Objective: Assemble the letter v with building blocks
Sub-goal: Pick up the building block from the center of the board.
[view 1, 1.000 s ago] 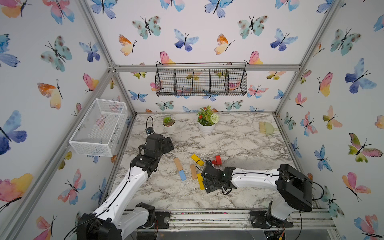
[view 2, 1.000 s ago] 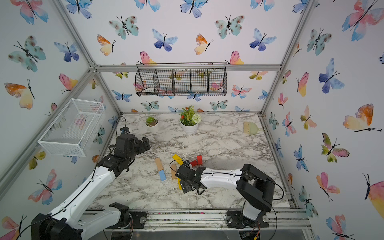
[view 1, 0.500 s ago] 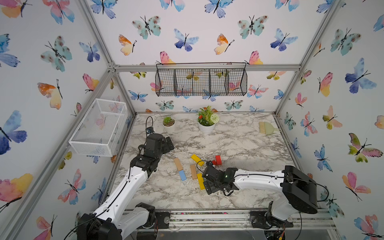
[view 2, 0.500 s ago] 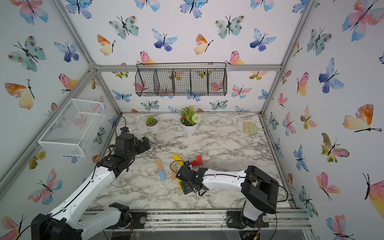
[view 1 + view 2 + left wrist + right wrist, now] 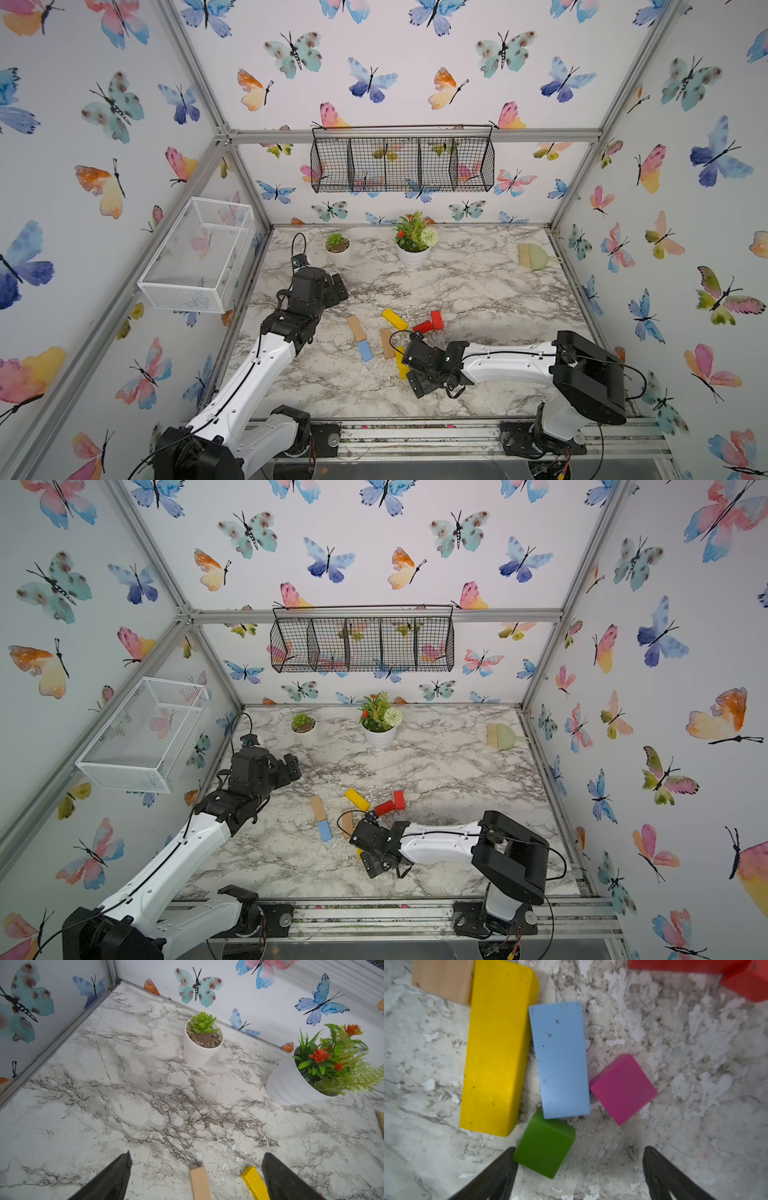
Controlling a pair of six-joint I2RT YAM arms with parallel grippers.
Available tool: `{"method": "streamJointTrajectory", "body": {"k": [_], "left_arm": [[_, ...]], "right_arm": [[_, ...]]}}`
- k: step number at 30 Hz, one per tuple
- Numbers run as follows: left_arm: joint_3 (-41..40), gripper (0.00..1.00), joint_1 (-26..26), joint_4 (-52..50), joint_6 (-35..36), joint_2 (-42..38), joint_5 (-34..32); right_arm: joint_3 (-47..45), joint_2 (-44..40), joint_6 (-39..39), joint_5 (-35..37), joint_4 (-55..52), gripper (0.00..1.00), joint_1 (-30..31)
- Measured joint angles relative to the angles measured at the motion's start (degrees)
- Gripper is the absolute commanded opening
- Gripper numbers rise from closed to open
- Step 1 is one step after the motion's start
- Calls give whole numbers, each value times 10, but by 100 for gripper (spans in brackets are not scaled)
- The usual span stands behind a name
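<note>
Right wrist view: the green cube point(image 5: 544, 1147) lies between the fingers of the right claw point(image 5: 580, 1148), right at one fingertip point(image 5: 508, 1155). The claw gapes wide and grips nothing. Just beyond the cube and touching it lies a blue bar point(image 5: 560, 1059), flanked by a yellow bar point(image 5: 498, 1047) and a magenta cube point(image 5: 623, 1088). Farther out are a tan bar point(image 5: 442, 980) and red bars point(image 5: 747, 982). The left claw point(image 5: 197, 1154), well apart, hangs wide open and empty over the table point(image 5: 124, 1084). The ends of a second tan bar point(image 5: 199, 1180) and a second yellow bar point(image 5: 254, 1183) show between its fingers.
</note>
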Motion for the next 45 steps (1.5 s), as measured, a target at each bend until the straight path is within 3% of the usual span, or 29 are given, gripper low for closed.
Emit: {"method": "streamJointTrajectory", "body": {"k": [31,45], "left_arm": [[0,98,0,0,0,0,2],[0,98,0,0,0,0,2]], "right_arm": [[-15,-17,19,18,-17,94,-1],[-10,-19,-41,-9,0,84,-1]]}}
